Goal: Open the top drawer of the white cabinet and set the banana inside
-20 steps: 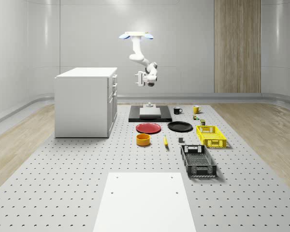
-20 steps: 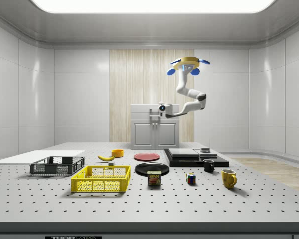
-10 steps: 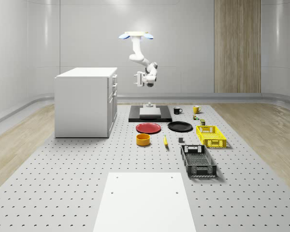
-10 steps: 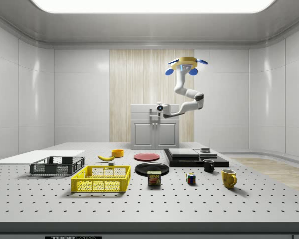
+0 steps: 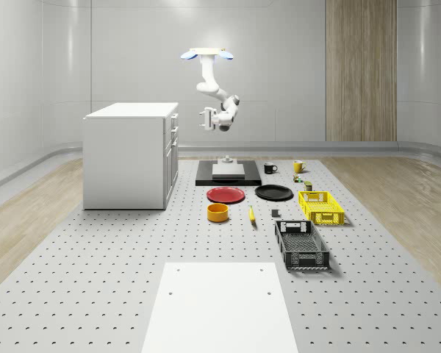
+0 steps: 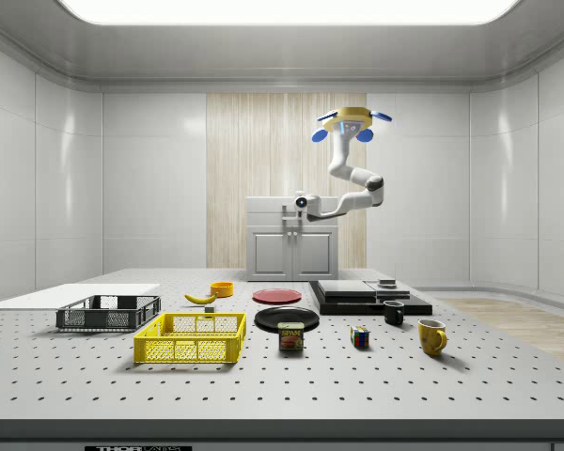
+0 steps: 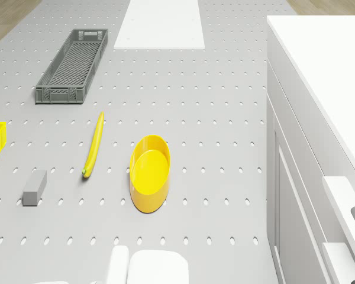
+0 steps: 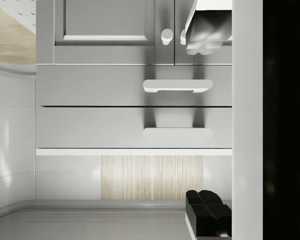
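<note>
Near edge of the desk: a white sheet is lying flat, with bare perforated surface on both sides of it. Just beyond, toward the whole-scene view's right, a grey crate and a yellow crate are sitting in a row; wide open floor is lying to their left.

The banana is lying on the desk between the grey crate and an orange bowl, touching neither. In the whole-scene view it is showing end-on as a thin sliver; the drone view is giving its full length. A small grey block is resting near it.

Farther back, a red plate and a black plate are lying side by side before a black platform. Small items beyond the yellow crate are hard to make out.

The white cabinet is standing at the left, its drawers all closed, front facing the open desk. The top drawer's handle is facing the wrist camera squarely.

The drone is hovering high over the black platform. The pincer is hanging level with the cabinet's upper drawers, apart from the front. Fingers are spread wide. The banana is lying well below and nearer than the pincer.
</note>
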`<state>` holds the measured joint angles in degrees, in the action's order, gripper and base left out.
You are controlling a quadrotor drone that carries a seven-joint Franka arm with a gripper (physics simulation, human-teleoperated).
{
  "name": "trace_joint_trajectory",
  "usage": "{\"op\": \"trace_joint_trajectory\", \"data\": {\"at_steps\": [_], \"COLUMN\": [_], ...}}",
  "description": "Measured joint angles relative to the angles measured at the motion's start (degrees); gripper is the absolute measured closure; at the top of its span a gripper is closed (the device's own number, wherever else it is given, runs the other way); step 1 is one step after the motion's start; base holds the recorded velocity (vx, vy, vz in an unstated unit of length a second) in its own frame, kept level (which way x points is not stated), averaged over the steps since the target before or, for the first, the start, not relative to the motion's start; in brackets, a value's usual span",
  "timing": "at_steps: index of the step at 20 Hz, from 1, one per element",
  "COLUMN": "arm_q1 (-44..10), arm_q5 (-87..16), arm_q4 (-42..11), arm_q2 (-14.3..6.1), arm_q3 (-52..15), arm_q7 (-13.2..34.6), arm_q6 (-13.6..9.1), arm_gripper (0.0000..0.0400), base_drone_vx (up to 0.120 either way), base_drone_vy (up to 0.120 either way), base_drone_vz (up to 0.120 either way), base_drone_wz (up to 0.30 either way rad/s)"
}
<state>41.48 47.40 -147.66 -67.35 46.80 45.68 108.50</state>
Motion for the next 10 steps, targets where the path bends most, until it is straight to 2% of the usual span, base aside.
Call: {"op": "trace_joint_trajectory", "data": {"at_steps": [10], "arm_q1": [1.93], "arm_q5": [4.77], "arm_q4": [-3.9], "arm_q2": [0.99], "arm_q3": [-3.87], "arm_q7": [-2.86], "arm_q6": [5.93], "arm_gripper": [0.0], "base_drone_vx": [0.0], "base_drone_vy": [0.0], "base_drone_vz": [0.0], "base_drone_wz": [0.0]}}
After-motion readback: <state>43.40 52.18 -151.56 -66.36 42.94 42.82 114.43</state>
